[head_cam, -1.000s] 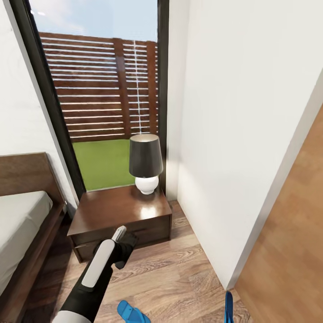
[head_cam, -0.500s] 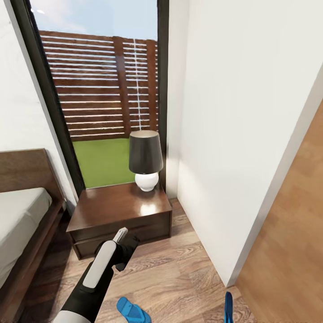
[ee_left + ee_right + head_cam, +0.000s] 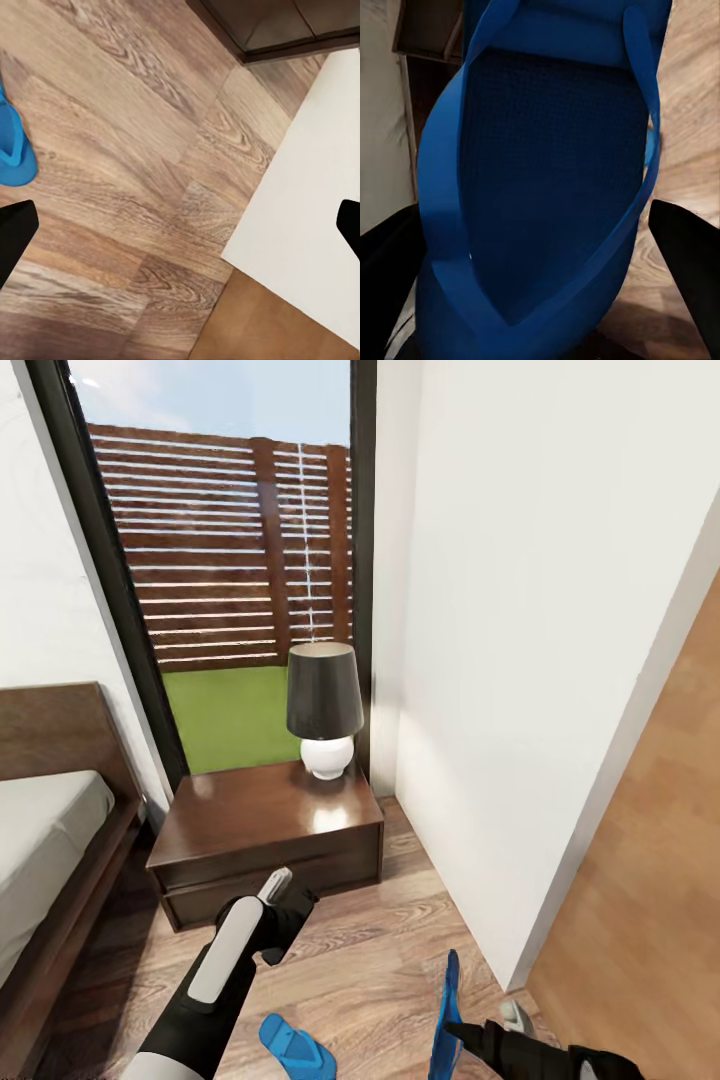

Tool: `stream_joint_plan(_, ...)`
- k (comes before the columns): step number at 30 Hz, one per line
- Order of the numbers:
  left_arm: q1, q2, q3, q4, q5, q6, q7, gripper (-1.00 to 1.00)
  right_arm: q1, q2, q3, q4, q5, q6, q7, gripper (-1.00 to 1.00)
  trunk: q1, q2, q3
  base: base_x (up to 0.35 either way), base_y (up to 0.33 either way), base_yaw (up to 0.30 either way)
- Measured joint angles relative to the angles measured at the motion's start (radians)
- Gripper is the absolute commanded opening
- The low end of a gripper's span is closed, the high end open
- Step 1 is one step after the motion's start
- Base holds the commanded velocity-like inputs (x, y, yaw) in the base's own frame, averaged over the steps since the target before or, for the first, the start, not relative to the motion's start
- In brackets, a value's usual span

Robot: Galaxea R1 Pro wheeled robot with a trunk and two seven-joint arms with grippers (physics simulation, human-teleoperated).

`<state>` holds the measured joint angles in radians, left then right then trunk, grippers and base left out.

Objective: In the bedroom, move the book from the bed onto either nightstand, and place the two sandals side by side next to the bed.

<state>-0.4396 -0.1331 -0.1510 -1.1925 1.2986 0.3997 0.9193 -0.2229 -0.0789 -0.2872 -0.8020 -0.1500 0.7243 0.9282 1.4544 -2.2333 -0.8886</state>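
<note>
Partly cropped: floor sandal (image 3: 293, 1046), held sandal (image 3: 446, 1015).

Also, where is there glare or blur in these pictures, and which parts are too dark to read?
Head view: a bright glare patch on the glossy dark brown wooden nightstand below the dark-shaded lamp with a white base. Right wrist view: the bright blue flat sandal is very close, dark and soft. Left wrist view: evenly lit wood-plank floor.

Pale grey-white mattress bed (image 3: 40, 840): we see it cut off by the left edge.
Bright blue flat sandal on the floor (image 3: 295, 1050): the bottom edge crops it.
Right gripper (image 3: 462, 1032): we cannot make out its fingertips behind the held blue sandal (image 3: 447, 1010).
</note>
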Motion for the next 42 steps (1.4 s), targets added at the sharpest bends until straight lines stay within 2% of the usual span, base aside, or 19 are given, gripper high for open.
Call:
stream_joint_plan(1,0.000,0.000,-0.002,0.000,0.000,0.000,0.000,1.00,0.000,0.002,0.000,-0.013,0.000,0.013,0.000,-1.00,0.004,-0.007,-0.003,0.000,0.000,0.000)
stream_joint_plan(3,0.000,0.001,-0.008,0.000,0.000,0.000,0.001,1.00,-0.002,0.006,0.000,-0.066,-0.043,0.052,0.000,-1.00,0.011,-0.021,-0.009,0.000,0.000,0.000)
stream_joint_plan(5,0.000,0.001,-0.010,0.000,0.000,0.000,0.000,1.00,-0.013,0.007,-0.001,-0.123,-0.092,0.066,-0.001,-1.00,0.019,-0.035,-0.016,0.000,0.000,0.000)
stream_joint_plan(6,0.000,0.001,-0.010,0.000,0.000,0.001,0.000,1.00,-0.017,0.007,0.000,-0.137,-0.099,0.065,-0.001,-1.00,0.023,-0.042,-0.019,0.000,0.000,0.000)
stream_joint_plan(8,0.000,0.000,-0.013,0.001,0.000,0.000,0.000,1.00,-0.035,0.007,0.000,-0.175,-0.145,0.072,-0.002,-1.00,0.031,-0.056,-0.025,0.000,0.000,0.000)
stream_joint_plan(9,0.000,0.000,-0.014,0.001,0.000,0.000,0.000,1.00,-0.038,0.007,0.000,-0.180,-0.150,0.070,-0.002,-1.00,0.035,-0.063,-0.028,0.000,0.000,0.000)
stream_joint_plan(12,0.000,0.000,-0.016,0.002,0.000,-0.001,-0.001,1.00,-0.047,0.007,0.000,-0.197,-0.227,0.077,-0.002,-1.00,0.046,-0.084,-0.038,0.000,0.000,0.000)
stream_joint_plan(13,0.000,0.001,-0.016,0.002,0.000,-0.001,-0.001,1.00,-0.047,0.007,0.000,-0.198,-0.238,0.076,-0.002,-1.00,0.050,-0.091,-0.041,0.000,0.000,0.000)
stream_joint_plan(15,0.000,0.001,-0.016,0.002,0.000,-0.001,-0.001,1.00,-0.049,0.007,0.000,-0.201,-0.309,0.079,-0.002,-1.00,0.058,-0.105,-0.047,0.000,0.000,0.000)
stream_joint_plan(16,0.000,0.001,-0.016,0.002,0.000,-0.001,-0.001,1.00,-0.049,0.007,0.000,-0.201,-0.328,0.079,-0.002,-1.00,0.061,-0.112,-0.050,0.000,0.000,0.000)
stream_joint_plan(17,0.000,0.001,-0.016,0.002,0.000,-0.001,-0.002,1.00,-0.049,0.006,0.000,-0.201,-0.374,0.086,-0.002,-1.00,0.065,-0.119,-0.053,0.000,0.000,0.000)
stream_joint_plan(19,0.000,0.001,-0.016,0.002,0.000,-0.001,-0.003,1.00,-0.049,0.006,0.000,-0.201,-0.398,0.115,-0.001,-1.00,0.073,-0.133,-0.060,0.000,0.000,0.000)
stream_joint_plan(21,0.000,0.001,-0.016,0.002,0.000,-0.001,-0.003,1.00,-0.049,0.004,0.000,-0.201,-0.443,0.187,0.000,-1.00,0.081,-0.147,-0.066,0.000,0.000,0.000)
stream_joint_plan(24,0.000,0.001,-0.016,0.002,0.000,-0.001,-0.003,1.00,-0.049,0.003,0.000,-0.201,-0.488,0.222,0.000,-1.00,0.092,-0.168,-0.075,0.000,0.000,0.000)
stream_joint_plan(29,0.000,0.001,-0.016,0.002,0.000,-0.002,-0.004,1.00,-0.049,0.007,0.001,-0.199,-0.516,0.232,-0.001,-1.00,0.111,-0.203,-0.091,0.000,0.000,0.000)
stream_joint_plan(38,0.000,0.001,-0.016,0.003,0.000,-0.002,-0.005,1.00,-0.049,0.012,0.003,-0.198,-0.511,0.233,-0.003,-1.00,0.146,-0.266,-0.119,0.000,0.000,0.000)
stream_joint_plan(42,0.000,0.001,-0.016,0.003,0.000,-0.002,-0.005,1.00,-0.049,0.011,0.003,-0.198,-0.513,0.233,-0.003,-1.00,0.148,-0.267,-0.135,0.000,0.000,0.000)
